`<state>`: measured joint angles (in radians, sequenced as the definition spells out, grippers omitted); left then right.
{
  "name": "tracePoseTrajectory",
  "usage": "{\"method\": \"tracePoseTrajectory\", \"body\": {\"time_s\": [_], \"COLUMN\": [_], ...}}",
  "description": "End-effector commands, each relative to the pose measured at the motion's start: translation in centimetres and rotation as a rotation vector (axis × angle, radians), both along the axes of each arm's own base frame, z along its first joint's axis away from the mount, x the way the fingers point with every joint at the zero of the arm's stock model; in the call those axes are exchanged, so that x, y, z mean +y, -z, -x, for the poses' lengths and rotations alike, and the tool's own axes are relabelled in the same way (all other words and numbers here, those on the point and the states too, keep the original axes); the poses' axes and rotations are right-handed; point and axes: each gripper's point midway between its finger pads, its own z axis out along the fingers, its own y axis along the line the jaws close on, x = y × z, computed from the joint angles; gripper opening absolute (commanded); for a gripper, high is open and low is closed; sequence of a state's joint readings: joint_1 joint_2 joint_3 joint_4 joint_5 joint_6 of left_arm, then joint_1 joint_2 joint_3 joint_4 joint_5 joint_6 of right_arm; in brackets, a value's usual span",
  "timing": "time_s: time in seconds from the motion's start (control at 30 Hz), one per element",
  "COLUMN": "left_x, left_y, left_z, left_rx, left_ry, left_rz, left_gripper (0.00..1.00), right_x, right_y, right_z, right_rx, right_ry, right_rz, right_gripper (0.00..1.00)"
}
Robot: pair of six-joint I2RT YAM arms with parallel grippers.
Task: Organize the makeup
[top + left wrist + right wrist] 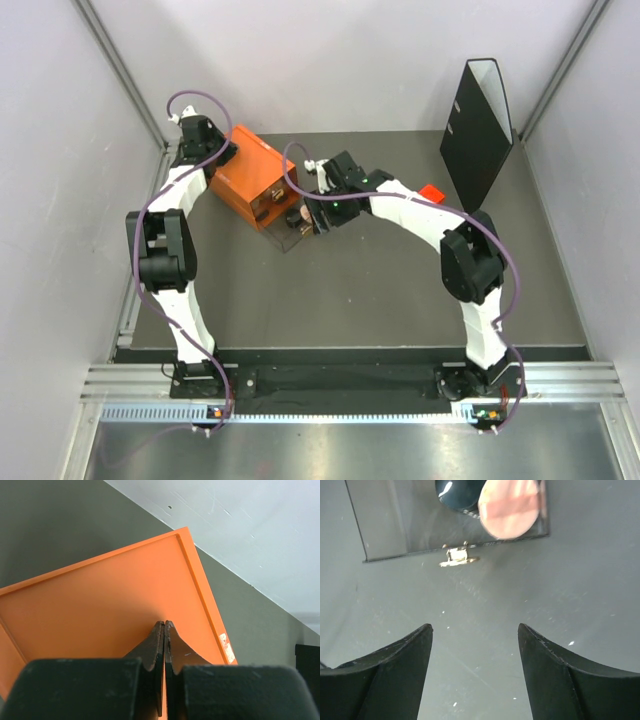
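**Left hand shut over the box, right hand open at the drawer**

Upper left of the top view: left hand (218, 152) over the flat top of the orange drawer box (243, 172). From the left wrist view: both fingers pressed together tip to tip, fully closed, nothing between them. Touching the orange top or just above it: cannot tell. White sticker (226, 647) near the right edge of the box top, lower right of that frame.

Centre of the top view: right hand (312, 222) just right of a clear drawer (288, 235) standing out from the box front. From the right wrist view: spread wide, holds nothing, only bare grey worktop (580, 580) between the 2 fingers at the bottom of the frame. Hangs short of the drawer, apart from it.

Top of the right wrist view: drawer front with a small gold handle (457, 557) at its middle. Inside, toward the upper right: round pink disc (510, 507) and small black disc (457, 492), just beside each other, the pink edge lapping over the black one in the picture. Both cut off by the top of the frame. Lying flat or tilted: cannot tell.

Right of centre in the top view: small red cube (430, 192) on the worktop, close behind the right arm, well apart from the drawer. Upper right: black panel (478, 125) upright near the back wall.
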<state>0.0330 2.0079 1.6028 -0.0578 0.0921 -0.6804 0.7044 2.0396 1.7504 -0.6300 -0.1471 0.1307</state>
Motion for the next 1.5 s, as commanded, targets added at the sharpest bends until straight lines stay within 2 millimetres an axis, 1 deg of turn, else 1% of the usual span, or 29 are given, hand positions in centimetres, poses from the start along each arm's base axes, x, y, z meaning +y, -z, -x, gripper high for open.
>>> {"method": "tracePoseTrajectory", "body": {"time_s": [0.0, 0.03, 0.1, 0.13, 0.17, 0.2, 0.23, 0.27, 0.3, 0.33, 0.37, 0.43, 0.47, 0.53, 0.57, 0.63, 0.67, 0.7, 0.73, 0.77, 0.83, 0.87, 0.9, 1.0, 1.07, 1.2, 1.3, 1.33, 1.47], "left_x": [0.1, 0.0, 0.2, 0.2, 0.2, 0.2, 0.2, 0.1, 0.1, 0.2, 0.3, 0.3, 0.3, 0.3, 0.2, 0.1, 0.2, 0.2, 0.1, 0.2, 0.1, 0.1, 0.1, 0.1, 0.1, 0.0, -0.1, -0.1, -0.1], "left_y": [15.5, 15.5, 15.4, 15.5, 15.5, 15.6, 15.5, 15.6, 15.5, 15.5, 15.6, 15.5, 15.5, 15.4, 15.4, 15.4, 15.5, 15.4, 15.4, 15.5, 15.6, 15.7, 15.6, 15.6, 15.6, 15.5, 15.5, 15.4, 15.6], "left_z": [8.1, 8.0, 8.0, 8.0, 8.0, 8.0, 8.0, 8.0, 8.0, 8.0, 8.0, 7.9, 7.9, 7.9, 7.9, 7.9, 7.9, 7.8, 7.9, 7.9, 7.9, 8.0, 7.9, 7.9, 7.9, 7.9, 8.1, 8.1, 8.3], "left_rx": [0.519, 0.520, 0.521, 0.522, 0.522, 0.524, 0.524, 0.526, 0.524, 0.524, 0.526, 0.524, 0.526, 0.525, 0.525, 0.524, 0.527, 0.524, 0.525, 0.528, 0.528, 0.531, 0.528, 0.528, 0.528, 0.528, 0.531, 0.529, 0.535], "left_ry": [0.021, 0.024, 0.018, 0.020, 0.018, 0.018, 0.014, 0.015, 0.016, 0.014, 0.012, 0.014, 0.014, 0.015, 0.017, 0.018, 0.017, 0.017, 0.019, 0.018, 0.021, 0.021, 0.021, 0.024, 0.025, 0.028, 0.030, 0.030, 0.034], "left_rz": [-0.045, -0.047, -0.052, -0.051, -0.051, -0.051, -0.049, -0.048, -0.047, -0.049, -0.051, -0.054, -0.056, -0.055, -0.055, -0.052, -0.051, -0.049, -0.051, -0.050, -0.050, -0.051, -0.050, -0.051, -0.052, -0.049, -0.047, -0.047, -0.048], "left_gripper": [0.00, 0.00, 0.00, 0.00, 0.00, 0.00, 0.00, 0.00, 0.00, 0.00, 0.00, 0.00, 0.00, 0.00, 0.00, 0.00, 0.00, 0.00, 0.00, 0.00, 0.00, 0.00, 0.00, 0.00, 0.00, 0.00, 0.00, 0.00, 0.00], "right_x": [1.6, 1.8, 2.2, 2.6, 2.9, 3.3, 3.9, 4.2, 4.4, 4.9, 5.1, 5.7, 5.8, 6.4, 6.7, 7.4, 7.8, 8.1, 8.6, 9.0, 9.9, 10.4, 10.7, 11.7, 12.1, 12.9, 13.7, 14.1, 14.9], "right_y": [-1.2, -1.1, -0.4, -0.8, -0.2, -0.1, -0.9, 0.3, 0.4, -0.1, 0.6, 0.8, 1.2, 0.9, 1.3, 0.3, 0.5, 0.2, -0.7, -0.2, -1.2, -1.0, -1.1, -1.0, -0.9, -0.7, -1.2, -1.8, -3.0], "right_z": [0.2, 0.1, -0.2, -0.5, -0.7, -1.0, -1.5, -1.7, -1.9, -2.4, -2.5, -3.0, -3.1, -3.8, -4.0, -4.8, -5.0, -5.2, -5.7, -6.1, -6.6, -7.1, -7.2, -7.5, -7.3, -6.8, -6.8, -7.0, -7.8], "right_rx": [-0.019, -0.016, -0.004, -0.012, -0.001, 0.000, -0.010, 0.010, 0.016, 0.006, 0.020, 0.027, 0.032, 0.026, 0.031, 0.015, 0.018, 0.022, 0.010, 0.016, 0.018, 0.015, 0.029, 0.052, 0.070, 0.107, 0.099, 0.078, 0.036], "right_ry": [-0.062, -0.065, -0.063, -0.065, -0.062, -0.062, -0.066, -0.067, -0.068, -0.073, -0.070, -0.060, -0.060, -0.053, -0.054, -0.050, -0.051, -0.044, -0.047, -0.044, -0.037, -0.036, -0.027, -0.023, -0.035, -0.061, -0.092, -0.109, -0.116], "right_rz": [-0.077, -0.083, -0.085, -0.097, -0.096, -0.103, -0.123, -0.113, -0.113, -0.129, -0.126, -0.146, -0.144, -0.164, -0.169, -0.204, -0.212, -0.229, -0.258, -0.274, -0.325, -0.344, -0.365, -0.420, -0.447, -0.504, -0.556, -0.585, -0.641], "right_gripper": [0.73, 0.74, 0.75, 0.76, 0.76, 0.76, 0.76, 0.76, 0.77, 0.77, 0.77, 0.77, 0.77, 0.77, 0.77, 0.77, 0.77, 0.77, 0.77, 0.77, 0.78, 0.80, 0.85, 0.93, 0.96, 0.99, 1.00, 1.00, 1.00]}}
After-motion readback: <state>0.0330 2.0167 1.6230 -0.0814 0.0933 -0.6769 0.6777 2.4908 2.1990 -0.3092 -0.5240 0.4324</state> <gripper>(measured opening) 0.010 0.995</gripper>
